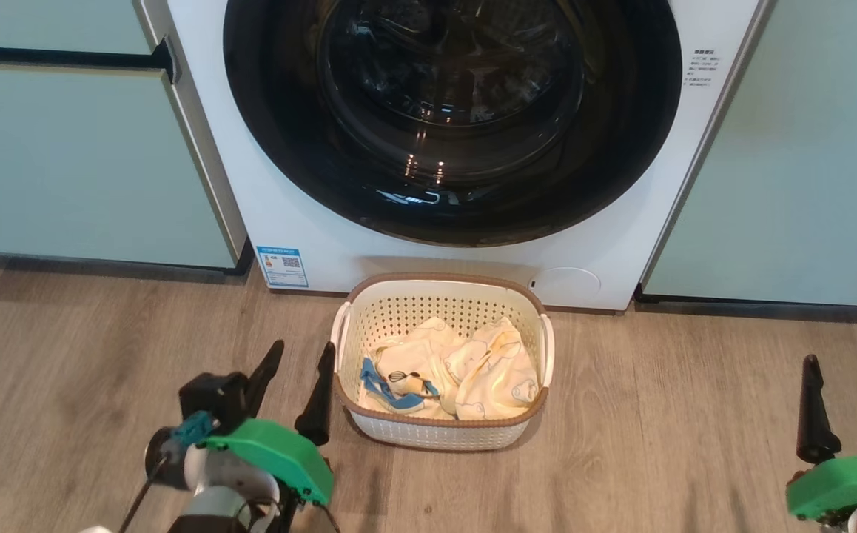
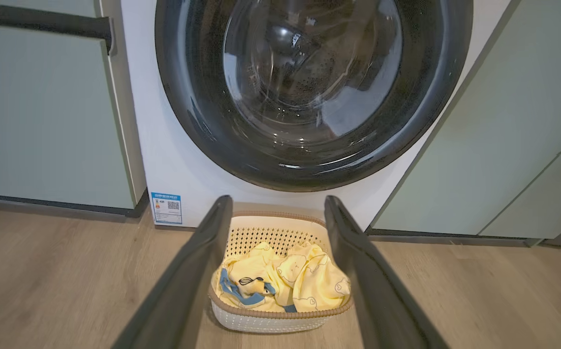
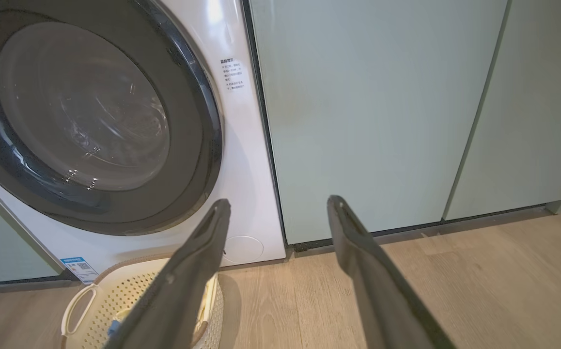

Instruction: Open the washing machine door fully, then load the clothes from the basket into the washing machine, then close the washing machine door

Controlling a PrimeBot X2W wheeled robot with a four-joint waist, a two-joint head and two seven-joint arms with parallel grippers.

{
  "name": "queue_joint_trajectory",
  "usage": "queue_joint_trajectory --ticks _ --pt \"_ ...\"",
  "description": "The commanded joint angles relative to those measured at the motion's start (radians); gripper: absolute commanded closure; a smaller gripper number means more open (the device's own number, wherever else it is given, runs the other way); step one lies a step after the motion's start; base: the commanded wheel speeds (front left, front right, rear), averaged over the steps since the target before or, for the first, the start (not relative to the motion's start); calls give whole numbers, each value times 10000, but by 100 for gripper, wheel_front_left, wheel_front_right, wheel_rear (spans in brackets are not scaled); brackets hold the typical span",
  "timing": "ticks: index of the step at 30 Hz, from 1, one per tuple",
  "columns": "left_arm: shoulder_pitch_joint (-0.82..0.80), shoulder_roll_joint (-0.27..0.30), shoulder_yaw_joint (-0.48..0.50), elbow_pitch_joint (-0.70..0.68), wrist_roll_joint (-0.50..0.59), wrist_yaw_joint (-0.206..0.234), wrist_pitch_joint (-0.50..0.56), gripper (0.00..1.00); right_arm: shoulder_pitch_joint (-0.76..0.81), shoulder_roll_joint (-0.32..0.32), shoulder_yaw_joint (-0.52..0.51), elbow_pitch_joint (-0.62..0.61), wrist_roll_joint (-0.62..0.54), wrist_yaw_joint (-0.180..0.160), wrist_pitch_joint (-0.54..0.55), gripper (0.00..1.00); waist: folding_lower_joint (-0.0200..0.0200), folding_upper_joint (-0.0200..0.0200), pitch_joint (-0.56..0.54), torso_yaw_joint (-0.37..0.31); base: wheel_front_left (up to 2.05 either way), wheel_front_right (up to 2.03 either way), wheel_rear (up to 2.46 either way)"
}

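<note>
The glossy round washing machine door sits closed. Soft, crumpled clothes lie in the perforated plastic basket. The left gripper and right gripper are released, empty.

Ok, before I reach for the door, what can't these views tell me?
Washing machine door: top, and any handle or latch, cut off by the head view's upper edge.
Clothes: lower layers hidden under the top garments in the basket.
Blue sticker: print too small, every view.
</note>
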Motion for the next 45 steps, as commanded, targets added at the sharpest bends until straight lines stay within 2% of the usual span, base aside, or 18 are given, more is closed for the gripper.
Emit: queue_joint_trajectory --ticks 1,25,39,45 --pt "-589 189 225 -259 392 86 -200 0 -679 -257 202 -366 -403 -26 -210 0 0 -1 1 -6 0 0 0" --pt "-925 225 -154 10 3273 344 -907 0 -773 -381 158 -601 -3572 -32 -918 0 0 -1 43 -109 0 0 0" --pt "-917 122 -2 151 3213 378 -914 0 -745 -317 39 -637 -3483 -32 -925 0 0 -1 49 -107 0 0 0" --pt "-907 -13 259 370 2968 531 -914 0 -740 -299 -18 -656 -3448 -32 -925 0 0 -1 47 -98 0 0 0"
